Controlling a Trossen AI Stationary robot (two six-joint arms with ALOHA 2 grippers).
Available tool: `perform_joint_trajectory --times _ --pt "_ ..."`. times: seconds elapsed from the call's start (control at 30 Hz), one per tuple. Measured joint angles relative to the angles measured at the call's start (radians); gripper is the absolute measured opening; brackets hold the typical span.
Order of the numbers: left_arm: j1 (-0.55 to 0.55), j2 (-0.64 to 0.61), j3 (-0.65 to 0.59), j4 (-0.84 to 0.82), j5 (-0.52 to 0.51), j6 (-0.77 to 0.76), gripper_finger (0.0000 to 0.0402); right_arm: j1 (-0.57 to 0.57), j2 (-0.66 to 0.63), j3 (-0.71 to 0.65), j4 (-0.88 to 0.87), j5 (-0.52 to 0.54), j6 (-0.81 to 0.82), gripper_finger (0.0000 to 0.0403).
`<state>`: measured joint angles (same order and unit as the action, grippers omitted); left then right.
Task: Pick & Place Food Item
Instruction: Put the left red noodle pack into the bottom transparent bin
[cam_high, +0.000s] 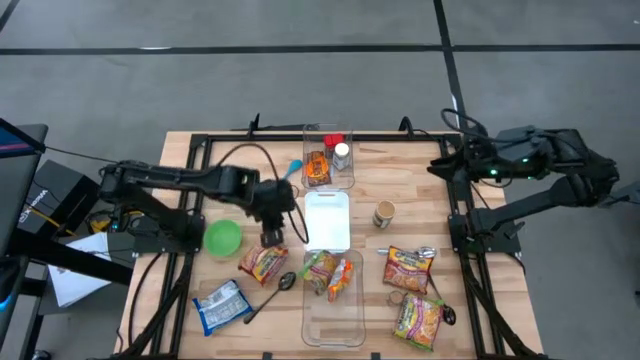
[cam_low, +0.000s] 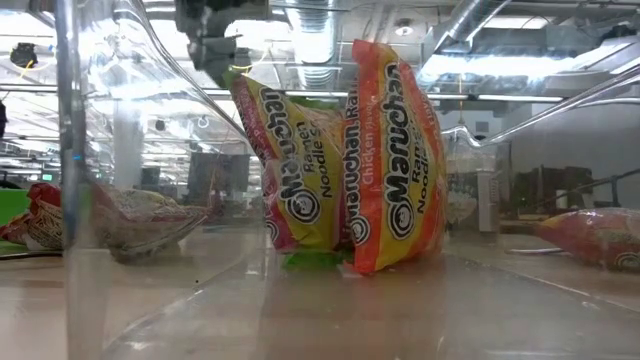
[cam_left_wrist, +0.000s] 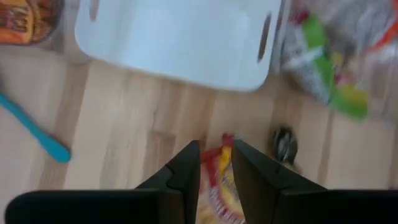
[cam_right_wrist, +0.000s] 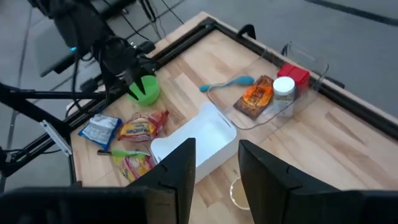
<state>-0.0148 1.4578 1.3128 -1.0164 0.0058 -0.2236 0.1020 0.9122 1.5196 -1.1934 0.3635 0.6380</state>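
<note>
A red-and-yellow ramen packet (cam_high: 263, 263) lies flat on the wooden table, left of the near clear bin (cam_high: 333, 318). My left gripper (cam_high: 272, 237) hangs above the packet's far end and points steeply down. Its fingers are slightly apart and hold nothing. In the left wrist view the ramen packet (cam_left_wrist: 217, 183) shows through the gap of my left gripper (cam_left_wrist: 216, 146). Two more ramen packets (cam_low: 300, 170) (cam_low: 395, 160) stand on edge in the near bin. My right gripper (cam_right_wrist: 217, 146) waits raised at the table's right edge, open and holding nothing.
A white bin stands mid-table, with a green bowl (cam_high: 223, 237) to its left. A spoon (cam_high: 270, 295) and a blue-white packet (cam_high: 222, 305) lie near the front left. The far bin (cam_high: 328, 160) holds a snack and a jar. A can (cam_high: 384, 214) and two ramen packets (cam_high: 408, 268) (cam_high: 420, 318) are at the right.
</note>
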Motion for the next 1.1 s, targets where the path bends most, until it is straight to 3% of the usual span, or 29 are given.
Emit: perform_joint_trajectory --times 0.2,0.47,0.63,0.83,1.1 --pt "0.164 0.001 -0.032 -0.048 0.180 0.215 0.0085 0.000 0.059 0.000 0.005 0.004 0.059 0.0116" --pt "0.314 0.002 -0.269 0.018 0.421 0.359 0.0085 0.001 0.083 0.000 0.031 0.004 0.123 0.0116" --pt "0.340 0.002 -0.386 0.127 0.446 0.401 0.0085 0.002 0.066 0.000 0.048 0.004 0.149 0.0116" --pt "0.374 0.002 -0.471 0.286 0.446 0.257 0.0085 0.001 0.054 0.000 0.073 0.004 0.144 0.0116" --pt "0.391 0.002 -0.533 0.347 0.446 0.021 0.0085 0.001 0.055 0.000 0.072 0.004 0.124 0.0116"
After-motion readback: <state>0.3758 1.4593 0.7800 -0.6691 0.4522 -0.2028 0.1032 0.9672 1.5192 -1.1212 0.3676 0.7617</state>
